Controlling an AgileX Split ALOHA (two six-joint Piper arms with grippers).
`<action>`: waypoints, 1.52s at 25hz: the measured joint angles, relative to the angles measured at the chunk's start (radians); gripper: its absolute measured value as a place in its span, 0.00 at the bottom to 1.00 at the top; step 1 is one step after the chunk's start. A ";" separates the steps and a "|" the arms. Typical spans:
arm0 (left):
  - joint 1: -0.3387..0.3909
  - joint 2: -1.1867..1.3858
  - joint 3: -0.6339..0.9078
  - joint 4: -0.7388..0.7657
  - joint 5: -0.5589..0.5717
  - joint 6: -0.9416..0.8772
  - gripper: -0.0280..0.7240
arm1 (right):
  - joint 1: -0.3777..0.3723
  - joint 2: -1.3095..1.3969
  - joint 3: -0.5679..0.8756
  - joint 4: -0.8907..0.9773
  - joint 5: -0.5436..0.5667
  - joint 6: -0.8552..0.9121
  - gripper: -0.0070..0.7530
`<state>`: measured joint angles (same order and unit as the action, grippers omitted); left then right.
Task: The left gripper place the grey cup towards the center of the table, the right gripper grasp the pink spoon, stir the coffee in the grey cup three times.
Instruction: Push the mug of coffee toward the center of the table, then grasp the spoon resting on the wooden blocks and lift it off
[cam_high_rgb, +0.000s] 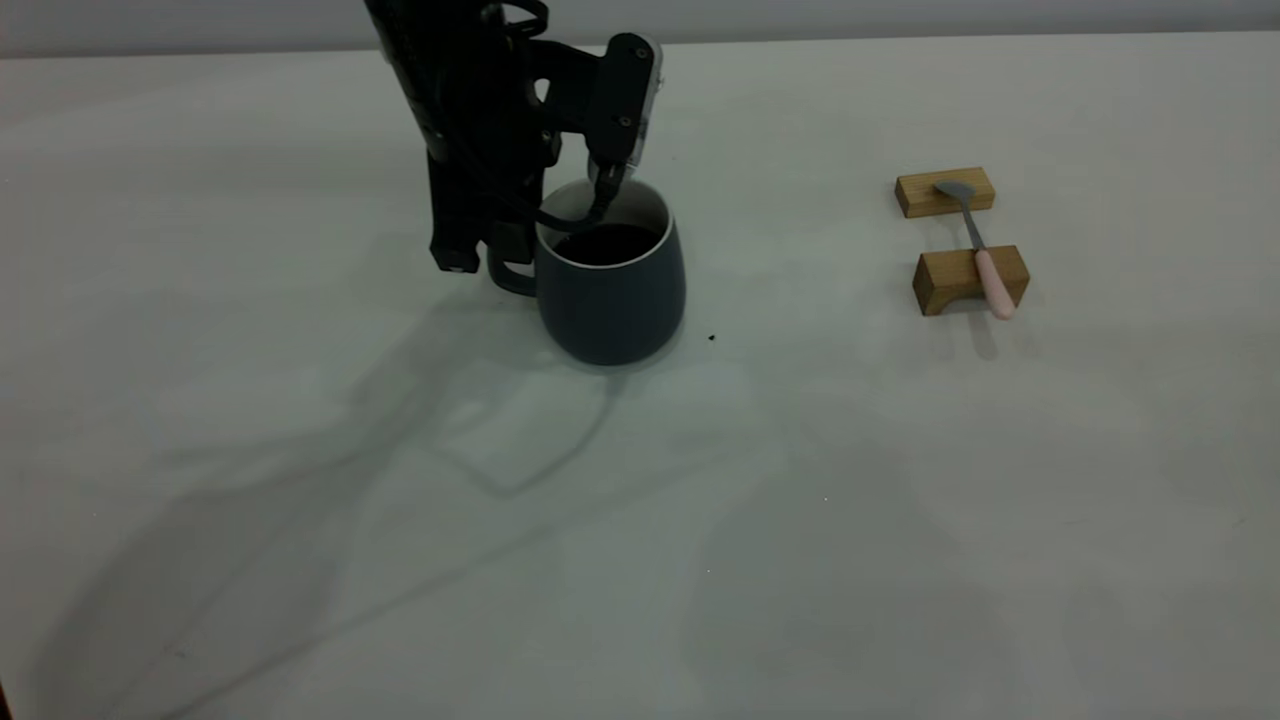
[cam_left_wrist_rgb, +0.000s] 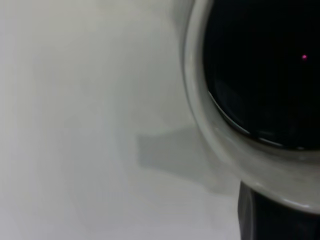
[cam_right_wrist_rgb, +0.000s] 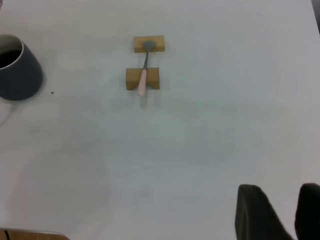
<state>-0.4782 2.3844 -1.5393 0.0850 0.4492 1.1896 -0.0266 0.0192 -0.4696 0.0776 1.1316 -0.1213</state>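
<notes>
My left tool (cam_high_rgb: 560, 215) is down at the grey cup (cam_high_rgb: 612, 290), which stands upright on the worktop (cam_high_rgb: 300, 450), left of ctr in the exterior view. Both fingers are outside the white rim on the handle side; the rest of the arm's black body sits outside the cup wall by the loop handle. So the tool is closed narrow on the cup's handle, loop pinched between the jaws. My left wrist cam is right over it: white rim (cam_left_wrist_rgb: 220, 145) curves across the shot, coffee (cam_left_wrist_rgb: 265, 65) dark and glossy inside, a bit of black tool at the edge below the rim.

Coffee (cam_high_rgb: 605, 243) level sits well below the rim in the exterior view. A tiny dark speck (cam_high_rgb: 711, 337) lies on the worktop just beside the cup's right side.

Pink spoon (cam_high_rgb: 985, 255) is well apart, over to the right, resting across two tan wooden blocks (cam_high_rgb: 968, 280): metal bowl on the far block, pink handle over the near one, its end sticking out past it. Nothing touching it.

My right tool (cam_right_wrist_rgb: 280, 215) shows only in its own wrist cam, held high over bare worktop, far from spoon (cam_right_wrist_rgb: 143, 75) and cup (cam_right_wrist_rgb: 17, 75). Jaws apart w/ a narrow gap, holding nothing.
</notes>
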 joint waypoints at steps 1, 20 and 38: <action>-0.002 0.001 -0.001 -0.001 0.000 -0.002 0.33 | 0.000 0.000 0.000 0.000 0.000 0.000 0.32; -0.005 -0.262 -0.001 0.038 0.173 -0.284 0.89 | 0.000 0.000 0.000 0.000 0.000 0.000 0.32; -0.003 -0.920 0.003 0.088 0.719 -1.109 0.47 | 0.000 0.000 0.000 0.000 0.000 0.000 0.32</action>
<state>-0.4817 1.4647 -1.5361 0.1727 1.1679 0.0801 -0.0266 0.0192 -0.4696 0.0776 1.1316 -0.1213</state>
